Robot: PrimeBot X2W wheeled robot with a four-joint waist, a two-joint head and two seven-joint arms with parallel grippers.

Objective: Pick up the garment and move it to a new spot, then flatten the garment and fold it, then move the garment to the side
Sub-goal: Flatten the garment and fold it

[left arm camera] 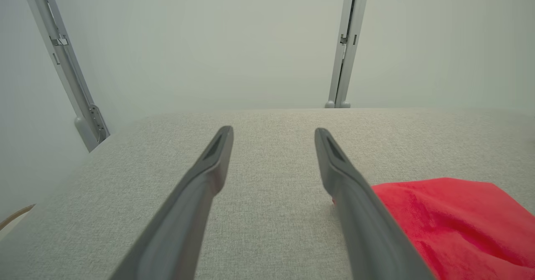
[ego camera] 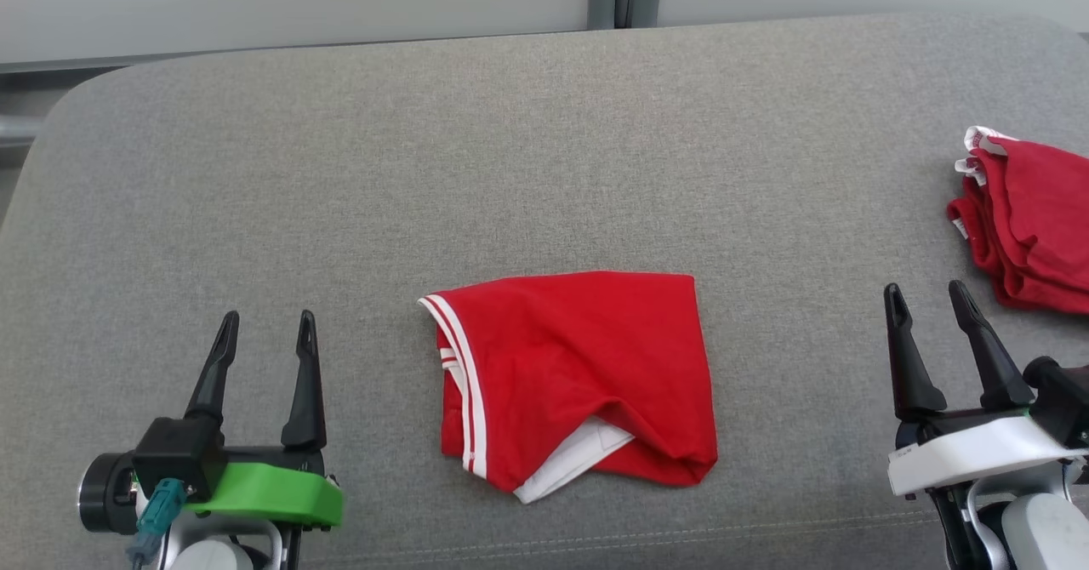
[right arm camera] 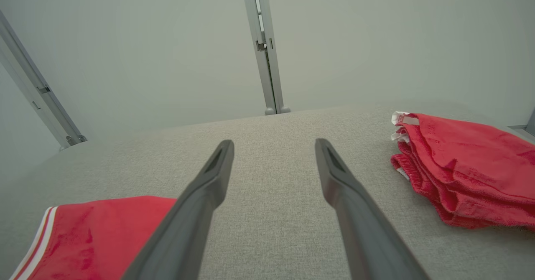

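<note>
Flanking the red garment [ego camera: 578,366], left end effector [ego camera: 268,319] and right end effector [ego camera: 925,289] sit wide, empty. Rumpled or loosely folded? Either way, any grab should pinch every layer.

Grey cushion [ego camera: 544,145]: garment [ego camera: 587,366], red pile [ego camera: 1034,230]

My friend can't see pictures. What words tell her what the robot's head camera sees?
A red garment with white stripes lies folded on a grey padded surface, between the open left gripper and open right gripper, which touch nothing. A pile of red clothes sits at the right edge.
</note>
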